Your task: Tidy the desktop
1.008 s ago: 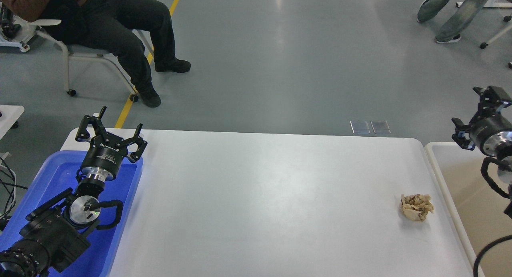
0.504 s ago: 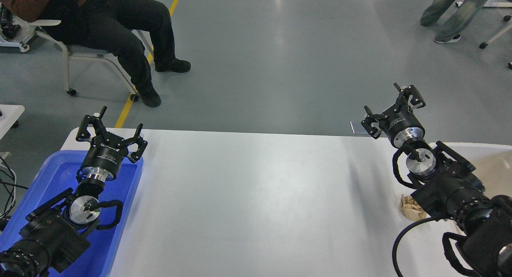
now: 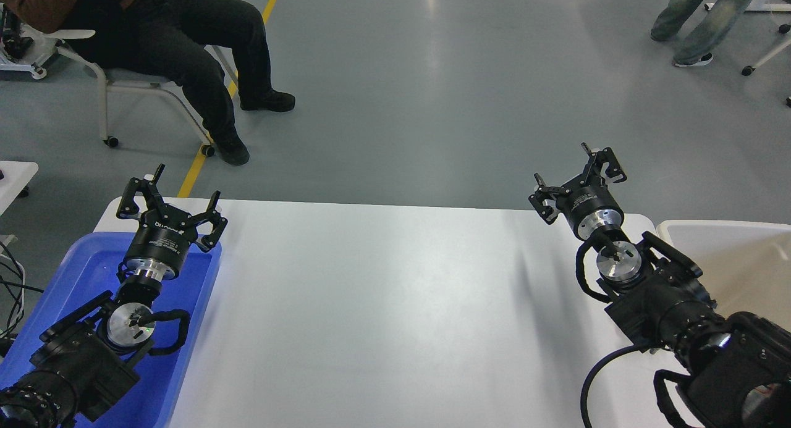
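The desktop (image 3: 395, 304) is a wide white tabletop with rounded corners. My left gripper (image 3: 170, 201) is open and empty, held over the far end of the blue tray at the table's left end. My right gripper (image 3: 578, 178) is open and empty, held above the table's far right edge. My right arm stretches over the right part of the table and hides the crumpled brown paper ball that lay there.
A blue plastic tray (image 3: 86, 273) sits at the left end under my left arm. A cream-white bin (image 3: 741, 255) stands off the right end. A seated person (image 3: 185, 51) and a chair are behind the table at far left.
My right arm has swung in from the right edge over the table's right side, and the gripper has moved left. It now covers the paper ball. The left arm has not moved.
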Robot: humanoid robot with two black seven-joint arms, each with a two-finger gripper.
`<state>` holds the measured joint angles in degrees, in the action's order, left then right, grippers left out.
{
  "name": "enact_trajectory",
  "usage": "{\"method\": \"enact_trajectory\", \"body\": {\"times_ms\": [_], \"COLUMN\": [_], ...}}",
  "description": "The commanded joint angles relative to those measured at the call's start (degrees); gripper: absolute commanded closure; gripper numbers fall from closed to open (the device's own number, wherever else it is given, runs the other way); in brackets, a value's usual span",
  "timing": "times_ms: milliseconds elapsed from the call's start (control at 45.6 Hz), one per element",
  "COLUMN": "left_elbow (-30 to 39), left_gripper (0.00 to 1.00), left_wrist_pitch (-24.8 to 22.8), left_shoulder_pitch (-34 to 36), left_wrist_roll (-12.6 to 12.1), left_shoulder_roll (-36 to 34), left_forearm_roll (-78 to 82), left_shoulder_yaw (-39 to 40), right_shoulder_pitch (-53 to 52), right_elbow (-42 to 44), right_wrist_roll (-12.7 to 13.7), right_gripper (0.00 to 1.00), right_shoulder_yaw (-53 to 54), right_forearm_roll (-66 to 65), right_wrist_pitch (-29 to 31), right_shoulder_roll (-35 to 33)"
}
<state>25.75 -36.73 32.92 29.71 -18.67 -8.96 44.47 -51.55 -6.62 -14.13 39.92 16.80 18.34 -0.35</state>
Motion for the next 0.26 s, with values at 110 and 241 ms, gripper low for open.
{"method": "enact_trajectory", "body": {"times_ms": [110,241], "left_elbow": [0.0,0.0], "left_gripper": [0.0,0.0], "left_wrist_pitch": [0.0,0.0], "left_shoulder_pitch": [0.0,0.0], "left_wrist_roll": [0.0,0.0], "left_shoulder_roll": [0.0,-0.1], "left_forearm_roll": [0.0,0.0], "left_shoulder_yaw": [0.0,0.0], "right_shoulder_pitch": [2.8,3.2], "right_elbow": [-0.1,-0.1], "right_wrist_roll": [0.0,0.0], "right_gripper": [0.0,0.0], "right_shoulder_yaw": [0.1,0.0], "right_forearm_roll": [-0.3,-0.4], "right_wrist_pitch": [4.2,7.0], "right_shoulder_roll": [0.4,0.4]}}
